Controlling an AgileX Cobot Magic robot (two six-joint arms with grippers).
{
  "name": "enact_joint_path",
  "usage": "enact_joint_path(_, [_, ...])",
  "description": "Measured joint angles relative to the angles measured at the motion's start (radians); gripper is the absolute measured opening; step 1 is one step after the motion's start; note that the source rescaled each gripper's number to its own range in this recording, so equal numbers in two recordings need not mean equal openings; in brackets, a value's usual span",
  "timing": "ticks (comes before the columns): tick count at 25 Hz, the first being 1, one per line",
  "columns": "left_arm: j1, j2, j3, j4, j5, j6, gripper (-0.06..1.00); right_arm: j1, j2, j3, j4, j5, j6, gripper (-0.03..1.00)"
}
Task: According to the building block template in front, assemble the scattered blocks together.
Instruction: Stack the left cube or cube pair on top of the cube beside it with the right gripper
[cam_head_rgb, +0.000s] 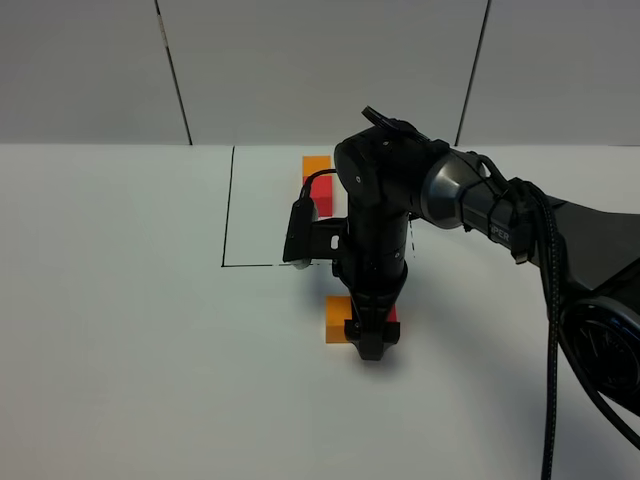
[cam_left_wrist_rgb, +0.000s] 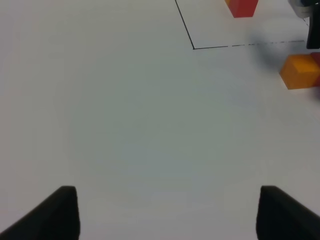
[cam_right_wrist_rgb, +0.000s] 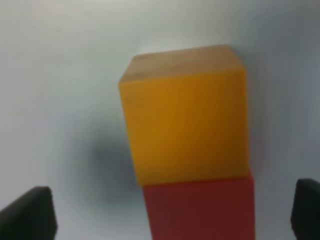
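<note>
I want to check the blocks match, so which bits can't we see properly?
Exterior high: the right arm hides a little of the template and nearly all the red block.
Left wrist: the picture edge cuts off template and red block.
Right wrist: blurry; red block cut off.

I'm seeing the building block template (cam_head_rgb: 317, 167) sitting inside the black outline (cam_head_rgb: 228, 210), its orange and red cubes joined. The loose orange cube (cam_right_wrist_rgb: 185, 125) and red cube (cam_right_wrist_rgb: 200, 207) are lying flat on the counter (cam_head_rgb: 150, 380) just outside the outline's near edge, touching face to face, orange nearer the outline's near corner.
</note>
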Motion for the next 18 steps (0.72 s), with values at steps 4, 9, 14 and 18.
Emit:
enact_joint_path(4, [0.0,0.0,0.0,0.0,0.0,0.0,0.89,0.0,0.0,0.0,0.0,-0.025,0.0,0.87])
enact_joint_path(9, [0.0,0.0,0.0,0.0,0.0,0.0,0.89,0.0,0.007,0.0,0.0,-0.042,-0.008,0.84])
enact_joint_path(14, [0.0,0.0,0.0,0.0,0.0,0.0,0.89,0.0,0.034,0.0,0.009,-0.052,-0.008,0.82])
enact_joint_path(18, [0.0,0.0,0.0,0.0,0.0,0.0,0.89,0.0,0.048,0.001,0.022,-0.065,-0.008,0.79])
